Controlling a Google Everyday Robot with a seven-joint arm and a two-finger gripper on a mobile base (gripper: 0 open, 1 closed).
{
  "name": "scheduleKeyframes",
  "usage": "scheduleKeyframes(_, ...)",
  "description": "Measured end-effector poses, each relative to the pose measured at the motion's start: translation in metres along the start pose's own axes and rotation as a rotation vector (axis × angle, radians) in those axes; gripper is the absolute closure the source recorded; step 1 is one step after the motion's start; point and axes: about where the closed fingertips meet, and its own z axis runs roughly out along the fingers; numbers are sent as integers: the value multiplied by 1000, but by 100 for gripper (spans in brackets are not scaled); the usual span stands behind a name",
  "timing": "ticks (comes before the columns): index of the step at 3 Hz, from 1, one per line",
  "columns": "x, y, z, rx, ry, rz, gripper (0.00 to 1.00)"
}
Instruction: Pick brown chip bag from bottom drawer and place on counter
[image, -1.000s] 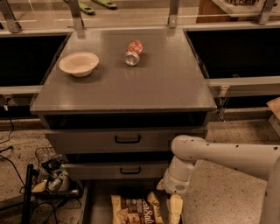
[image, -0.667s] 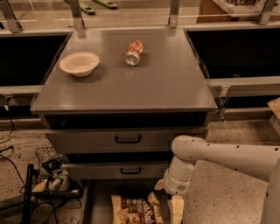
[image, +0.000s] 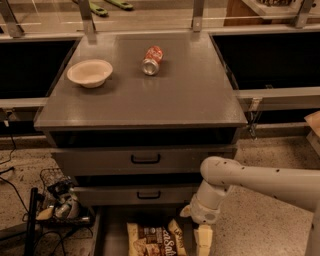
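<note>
The brown chip bag (image: 156, 240) lies flat in the open bottom drawer (image: 111, 236), at the bottom edge of the camera view. My gripper (image: 202, 242) hangs from the white arm just to the right of the bag, low over the drawer, partly cut off by the frame edge. The counter (image: 150, 85) is the dark grey top of the cabinet above.
A red-orange soda can (image: 152, 60) lies on its side on the counter, with a white bowl (image: 89, 73) to its left. Two upper drawers with black handles (image: 145, 159) are closed. Cables and a wire basket (image: 55, 200) clutter the floor at left.
</note>
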Motion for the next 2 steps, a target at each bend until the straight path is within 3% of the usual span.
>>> scheduleKeyframes(1,12,-7,10,-4,-14,45,0)
scheduleKeyframes(2,13,-7,11,-6,-15,46,0)
